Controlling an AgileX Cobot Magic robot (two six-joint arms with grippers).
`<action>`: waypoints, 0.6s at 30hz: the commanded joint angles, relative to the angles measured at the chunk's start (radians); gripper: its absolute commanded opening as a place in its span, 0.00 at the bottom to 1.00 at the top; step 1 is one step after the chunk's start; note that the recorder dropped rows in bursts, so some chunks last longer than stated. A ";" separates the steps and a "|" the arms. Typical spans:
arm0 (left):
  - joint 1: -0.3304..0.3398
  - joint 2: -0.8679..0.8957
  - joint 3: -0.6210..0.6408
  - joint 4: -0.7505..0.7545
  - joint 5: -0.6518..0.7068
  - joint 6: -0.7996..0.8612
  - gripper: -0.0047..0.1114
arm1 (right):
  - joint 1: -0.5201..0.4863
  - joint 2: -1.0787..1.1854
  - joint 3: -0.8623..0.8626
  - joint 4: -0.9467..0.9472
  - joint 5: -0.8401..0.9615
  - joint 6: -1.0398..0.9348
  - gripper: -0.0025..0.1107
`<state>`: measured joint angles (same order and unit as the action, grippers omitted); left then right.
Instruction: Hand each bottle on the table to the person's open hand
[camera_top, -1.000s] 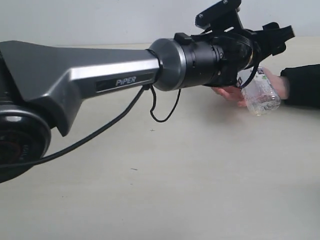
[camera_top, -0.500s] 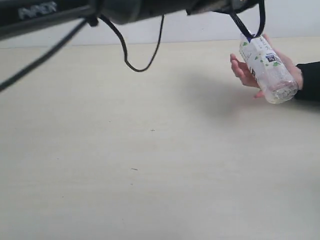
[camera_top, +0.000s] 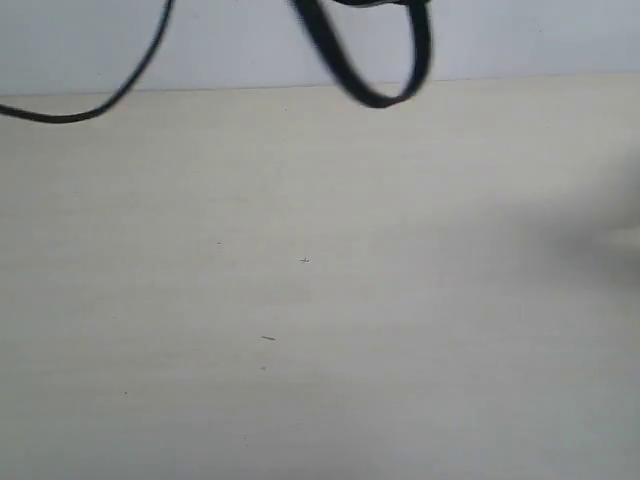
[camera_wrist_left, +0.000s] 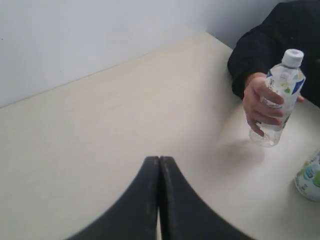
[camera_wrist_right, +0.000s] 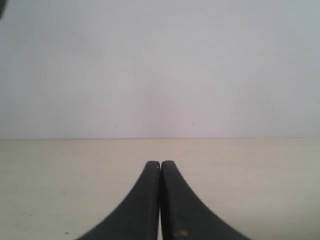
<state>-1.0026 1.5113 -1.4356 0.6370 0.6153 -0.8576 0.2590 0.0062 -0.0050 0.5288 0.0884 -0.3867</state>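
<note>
In the left wrist view a clear bottle (camera_wrist_left: 278, 102) with a white cap and green fruit on its label is held upright above the table (camera_wrist_left: 125, 110), with the person's hand (camera_wrist_left: 261, 102) and its black sleeve wrapped around it. A second bottle (camera_wrist_left: 310, 176) with a green-and-white label shows partly at the frame's edge. My left gripper (camera_wrist_left: 159, 159) is shut and empty, well clear of both bottles. My right gripper (camera_wrist_right: 160, 163) is shut and empty above bare table (camera_wrist_right: 250, 170). The exterior view shows neither gripper, hand nor bottle.
Black cables (camera_top: 372, 60) hang across the top of the exterior view over the beige table (camera_top: 300, 300). A pale wall (camera_wrist_right: 160, 65) rises behind the table's far edge. The person's black-sleeved arm (camera_wrist_left: 270, 45) lies at the table's corner.
The left arm has pulled up and out of the exterior view. The hand holding the bottle has withdrawn past that view's right edge, leaving only a blur there.
</note>
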 joint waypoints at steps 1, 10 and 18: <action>-0.034 -0.238 0.191 0.011 -0.009 -0.009 0.04 | -0.003 -0.006 0.005 -0.005 -0.005 -0.005 0.02; -0.035 -0.455 0.244 0.016 0.043 -0.037 0.04 | -0.003 -0.006 0.005 -0.005 -0.005 -0.005 0.02; -0.009 -0.480 0.251 -0.020 0.606 -0.293 0.04 | -0.003 -0.006 0.005 -0.005 -0.005 -0.005 0.02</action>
<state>-1.0317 1.0446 -1.1944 0.6308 0.9870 -1.0321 0.2590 0.0062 -0.0050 0.5288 0.0884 -0.3867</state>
